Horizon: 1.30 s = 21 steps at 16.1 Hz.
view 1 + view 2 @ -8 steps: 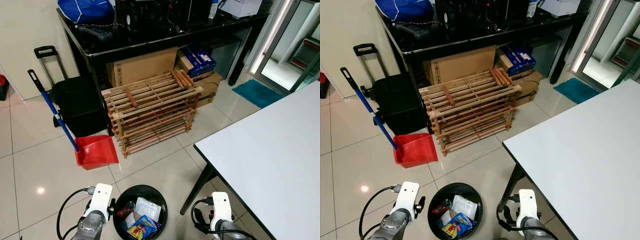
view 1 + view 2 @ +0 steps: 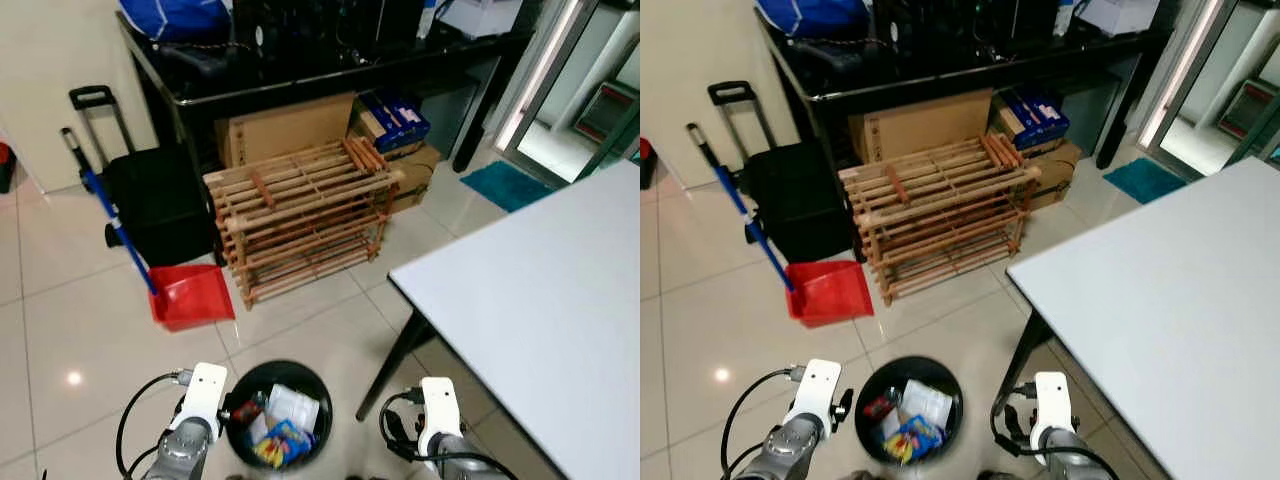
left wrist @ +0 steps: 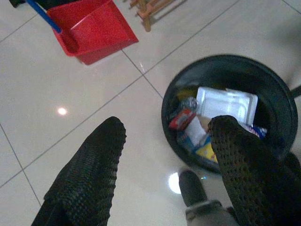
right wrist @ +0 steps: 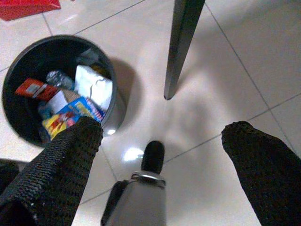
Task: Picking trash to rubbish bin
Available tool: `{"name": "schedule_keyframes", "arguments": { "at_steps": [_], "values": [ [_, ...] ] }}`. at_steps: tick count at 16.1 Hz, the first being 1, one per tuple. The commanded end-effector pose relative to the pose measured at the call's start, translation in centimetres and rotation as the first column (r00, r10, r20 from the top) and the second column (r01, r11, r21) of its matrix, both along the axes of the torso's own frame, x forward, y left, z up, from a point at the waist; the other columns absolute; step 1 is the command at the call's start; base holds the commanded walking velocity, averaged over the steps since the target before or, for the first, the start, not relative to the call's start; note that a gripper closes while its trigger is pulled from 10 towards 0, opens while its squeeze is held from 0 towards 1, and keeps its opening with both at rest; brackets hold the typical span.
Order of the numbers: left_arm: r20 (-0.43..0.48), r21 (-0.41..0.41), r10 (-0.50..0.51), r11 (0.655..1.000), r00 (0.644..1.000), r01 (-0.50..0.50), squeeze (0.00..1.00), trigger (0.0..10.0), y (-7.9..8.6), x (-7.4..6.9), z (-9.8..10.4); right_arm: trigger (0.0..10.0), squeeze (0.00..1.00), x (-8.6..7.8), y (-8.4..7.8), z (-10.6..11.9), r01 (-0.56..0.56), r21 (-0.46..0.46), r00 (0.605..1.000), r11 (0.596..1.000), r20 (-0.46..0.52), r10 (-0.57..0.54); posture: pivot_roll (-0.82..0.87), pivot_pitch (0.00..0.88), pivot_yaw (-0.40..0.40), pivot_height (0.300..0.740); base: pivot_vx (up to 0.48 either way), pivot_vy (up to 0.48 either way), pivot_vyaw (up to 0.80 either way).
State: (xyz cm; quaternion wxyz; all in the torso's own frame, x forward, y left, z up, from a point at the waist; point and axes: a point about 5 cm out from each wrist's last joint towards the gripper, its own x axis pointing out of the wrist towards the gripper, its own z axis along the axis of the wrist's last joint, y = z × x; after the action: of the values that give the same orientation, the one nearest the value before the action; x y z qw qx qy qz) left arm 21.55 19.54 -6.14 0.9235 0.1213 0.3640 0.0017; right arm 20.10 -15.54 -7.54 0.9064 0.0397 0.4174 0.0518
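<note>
While both grippers' fingers point(image 3: 89, 174) point(image 4: 263, 160) gape empty, the bin point(image 4: 113, 110) holds trash point(image 4: 70, 115).

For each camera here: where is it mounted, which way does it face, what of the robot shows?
Left and right eye views: head, looking down at bin, shoe rack, white table; both forearms show.
Left wrist view: faces floor; open left pincer, bin, red dustpan.
Right wrist view: faces floor; open right pincer, table leg.
All share the bin.
</note>
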Motion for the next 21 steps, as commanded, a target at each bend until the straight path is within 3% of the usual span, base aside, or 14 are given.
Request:
{"name": "schedule_keyframes", "arguments": {
  "at_steps": [1, 21],
  "values": [
    [-0.008, 0.001, -0.012, 1.000, 1.000, 0.012, 0.00, 10.0, -0.22, -0.13, -0.13, 10.0, 0.00, -0.47, -0.08, -0.25, 0.008, 0.005, 1.000, 1.000, -0.013, -0.008, -0.02, 0.028, -0.041, 0.740, -0.274, 0.000, 0.00],
    [-0.009, -0.002, -0.014, 1.000, 1.000, 0.014, 0.00, 10.0, -0.34, -0.33, -0.24, 10.0, 0.00, -0.60, 0.17, -0.31, -0.016, 0.027, 1.000, 1.000, -0.020, 0.017, -0.02, 0.002, -0.052, 0.740, -0.274, 0.000, 0.00]
  ]
}}
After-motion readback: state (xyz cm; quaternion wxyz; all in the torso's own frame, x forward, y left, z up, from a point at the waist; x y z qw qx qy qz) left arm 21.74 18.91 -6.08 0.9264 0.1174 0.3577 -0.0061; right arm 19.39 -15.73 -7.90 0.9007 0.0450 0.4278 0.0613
